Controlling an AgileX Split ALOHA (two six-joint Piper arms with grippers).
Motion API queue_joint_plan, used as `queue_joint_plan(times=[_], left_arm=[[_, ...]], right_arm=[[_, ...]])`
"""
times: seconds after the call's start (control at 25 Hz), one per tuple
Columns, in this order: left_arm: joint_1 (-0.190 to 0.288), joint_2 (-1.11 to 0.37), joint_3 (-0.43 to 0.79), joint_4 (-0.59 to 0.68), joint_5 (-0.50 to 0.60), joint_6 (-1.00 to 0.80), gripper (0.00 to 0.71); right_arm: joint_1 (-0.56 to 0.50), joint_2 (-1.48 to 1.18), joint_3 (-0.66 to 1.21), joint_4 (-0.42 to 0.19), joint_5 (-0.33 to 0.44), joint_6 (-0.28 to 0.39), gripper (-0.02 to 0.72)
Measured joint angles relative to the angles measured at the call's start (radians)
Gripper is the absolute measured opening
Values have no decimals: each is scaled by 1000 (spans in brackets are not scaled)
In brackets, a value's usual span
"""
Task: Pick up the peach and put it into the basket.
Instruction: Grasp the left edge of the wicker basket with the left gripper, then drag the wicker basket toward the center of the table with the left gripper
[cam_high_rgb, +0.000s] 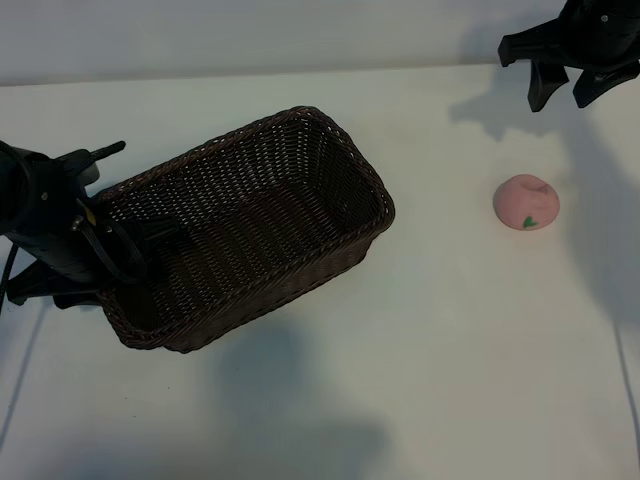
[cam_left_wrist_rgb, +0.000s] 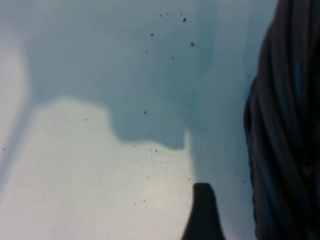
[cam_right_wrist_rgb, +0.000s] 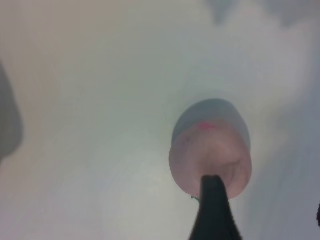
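The basket is sitting on the white table with nothing visible in it except a finger of the left gripper, which is straddling the rim at the basket's 9 o'clock end; whether it is clamping the wicker cannot be told. The peach is lying on the table, well apart at the basket's 3 o'clock. The right gripper is hovering at the peach's 12 o'clock, fingers spread, grasping nothing.
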Motion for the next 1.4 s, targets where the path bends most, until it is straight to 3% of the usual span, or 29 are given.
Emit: queue_joint_plan(times=[0.12, 0.32, 0.4, 0.72, 1.08, 1.4], left_arm=[[0, 0, 0, 0, 1, 0, 412], [0, 3, 0, -5, 8, -5, 181], [0, 3, 0, -15, -6, -12, 130], [0, 3, 0, -40, -19, 14, 123], [0, -44, 0, -203, -37, 242, 95], [0, -80, -140, -228, 84, 404, 92]], right_arm=[[0, 0, 0, 0, 0, -1, 481], [0, 0, 0, 0, 0, -1, 481], [0, 0, 0, 0, 0, -1, 481], [0, 0, 0, 0, 0, 0, 481], [0, 0, 0, 0, 0, 0, 481], [0, 0, -1, 0, 0, -1, 481]])
